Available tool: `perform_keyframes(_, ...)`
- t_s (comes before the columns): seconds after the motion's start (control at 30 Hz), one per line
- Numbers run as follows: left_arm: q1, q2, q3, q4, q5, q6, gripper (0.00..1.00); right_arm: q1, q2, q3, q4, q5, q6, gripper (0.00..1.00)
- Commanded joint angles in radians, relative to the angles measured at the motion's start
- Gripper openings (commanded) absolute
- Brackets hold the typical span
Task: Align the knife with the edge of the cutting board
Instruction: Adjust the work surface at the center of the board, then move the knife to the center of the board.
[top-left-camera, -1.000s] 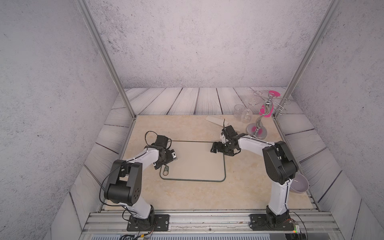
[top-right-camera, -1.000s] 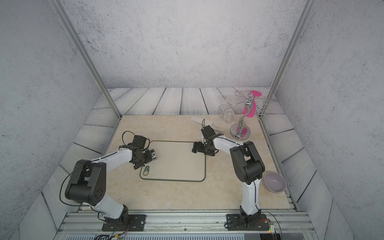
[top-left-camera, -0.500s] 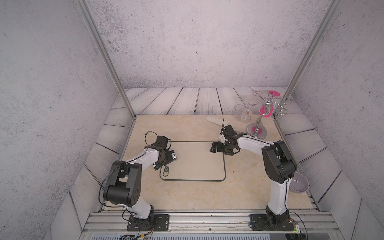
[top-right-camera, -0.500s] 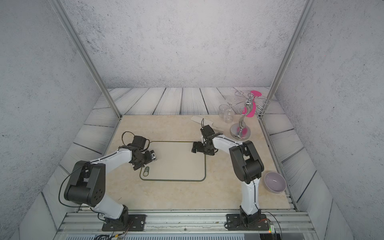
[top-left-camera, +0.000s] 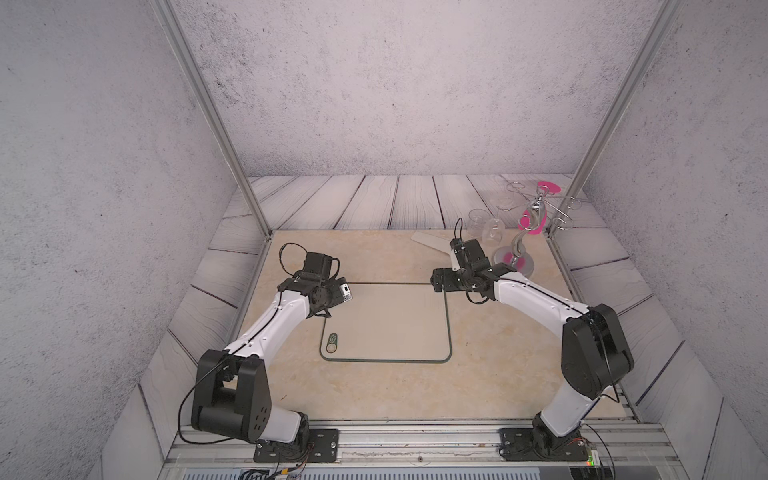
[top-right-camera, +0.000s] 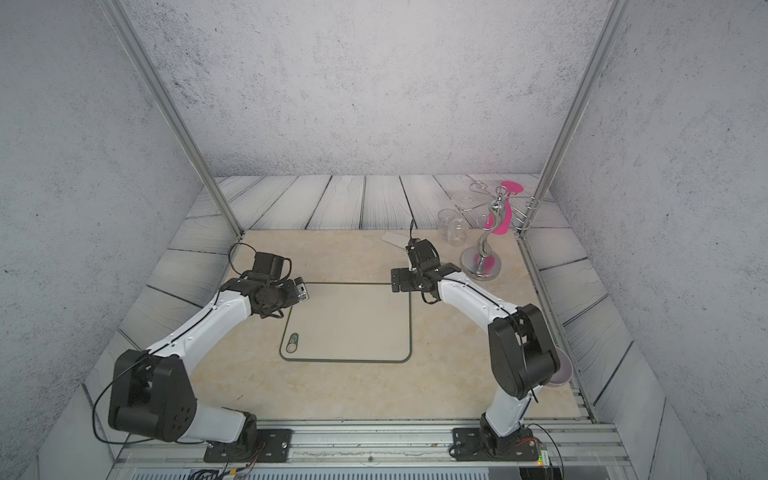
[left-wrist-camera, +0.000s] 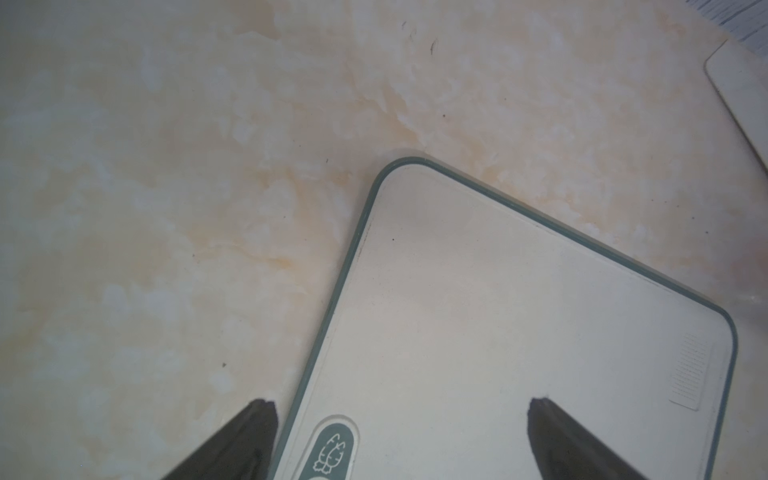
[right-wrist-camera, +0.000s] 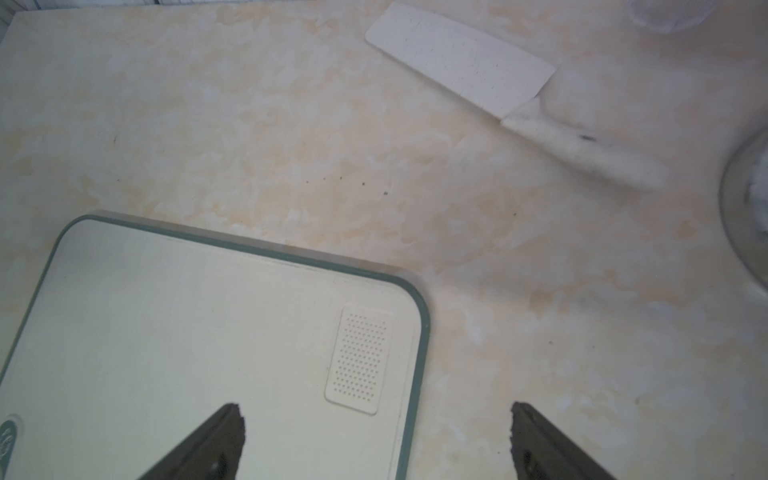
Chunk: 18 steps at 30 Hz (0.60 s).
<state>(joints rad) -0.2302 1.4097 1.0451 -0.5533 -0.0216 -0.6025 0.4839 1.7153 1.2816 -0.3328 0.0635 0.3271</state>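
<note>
Cream knife (right-wrist-camera: 461, 62) near chrome stand (top-left-camera: 515, 264), glasses (top-left-camera: 493, 230) | left gripper (left-wrist-camera: 401, 405) wide | right gripper (right-wrist-camera: 376, 409) wide

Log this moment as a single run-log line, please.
knife: on table, beyond cutting board, askew | left gripper: open, empty | right gripper: open, empty

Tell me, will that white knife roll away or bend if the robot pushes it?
Probably no rolling: the knife lies flat on its broad blade. Pushed near one end, it would likely swivel and slide on the smooth tabletop. It looks thin and stiff, so the thicker handle seems easiest to grab.
</note>
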Motion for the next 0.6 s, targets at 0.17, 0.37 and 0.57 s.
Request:
perform_keyframes(0.17,-0.050,-0.163,-0.039,-0.020,0.039,0.015,1.00,-0.070,0.164,0.153,-0.015,0.126,-0.164,0.99)
perform_keyframes(0.37,-0.074,-0.219,-0.068,-0.044,0.051,0.013,1.00,-0.109,0.291,0.284,-0.009,0.045,-0.232,0.99)
perform_keyframes(0.57,-0.081,-0.248,-0.100,-0.051,0.047,0.030,1.00,-0.142,0.462,0.496,-0.096,0.009,-0.285,0.99)
